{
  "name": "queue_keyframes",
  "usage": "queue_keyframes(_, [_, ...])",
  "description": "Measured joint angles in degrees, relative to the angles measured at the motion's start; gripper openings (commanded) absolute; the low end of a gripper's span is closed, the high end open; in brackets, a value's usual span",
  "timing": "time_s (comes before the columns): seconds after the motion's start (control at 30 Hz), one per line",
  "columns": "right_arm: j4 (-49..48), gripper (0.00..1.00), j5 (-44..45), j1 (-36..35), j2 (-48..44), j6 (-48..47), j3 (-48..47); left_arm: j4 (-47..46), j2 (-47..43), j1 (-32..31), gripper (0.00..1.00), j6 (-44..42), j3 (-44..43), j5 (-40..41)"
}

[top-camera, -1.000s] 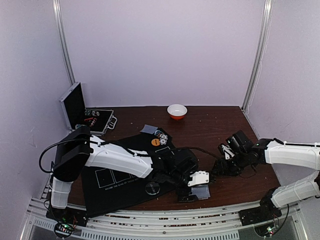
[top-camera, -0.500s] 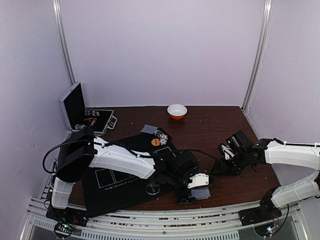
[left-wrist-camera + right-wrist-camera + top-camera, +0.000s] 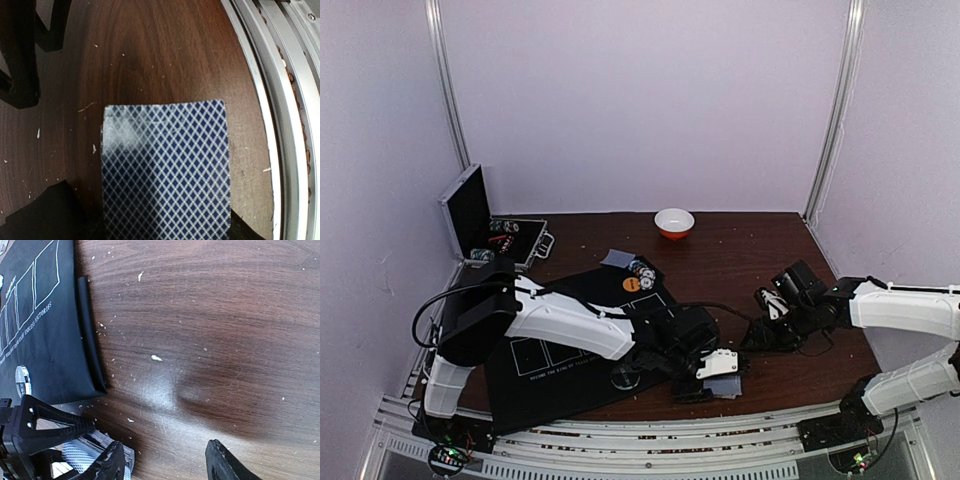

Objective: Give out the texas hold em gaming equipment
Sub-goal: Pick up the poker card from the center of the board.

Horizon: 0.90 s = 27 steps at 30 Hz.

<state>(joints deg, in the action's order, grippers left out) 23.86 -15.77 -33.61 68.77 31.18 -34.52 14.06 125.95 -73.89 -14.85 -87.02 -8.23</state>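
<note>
Left wrist view: a blue-backed playing card (image 3: 165, 170) fills the lower frame, back up over the brown worktop (image 3: 165, 50), close to its 3 o'clock edge. Whether the left fingers (image 3: 695, 390) pinch the card or merely flank it cannot be told. At the card's 10 o'clock, the right fingers (image 3: 222, 465) stand spread with nothing between them. At its 9 o'clock in the top view lies the black mat (image 3: 550, 350).

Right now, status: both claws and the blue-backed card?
Left claw over blue diamond-backed playing card, grip unclear. Right claw open, empty, alongside. Black printed fabric mat edge close by.
</note>
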Motion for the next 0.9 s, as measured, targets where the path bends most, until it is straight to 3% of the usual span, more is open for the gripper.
queue_keyframes(0.3, [0.0,0.6,-1.5,0.1,0.0,-0.8,-0.4,-1.0,-1.7,0.0,0.57,-0.9,2.0,-0.2])
queue_keyframes(0.6, [-1.9,0.62,-5.4,1.5,-0.5,-3.1,-6.4,-1.0,-13.6,3.8,0.55,0.7,9.9,2.9])
queue_keyframes(0.9, [-20.7,0.75,-18.2,0.0,4.5,-3.6,-14.8,3.7,-31.5,13.0,0.56,6.6,17.5,10.1])
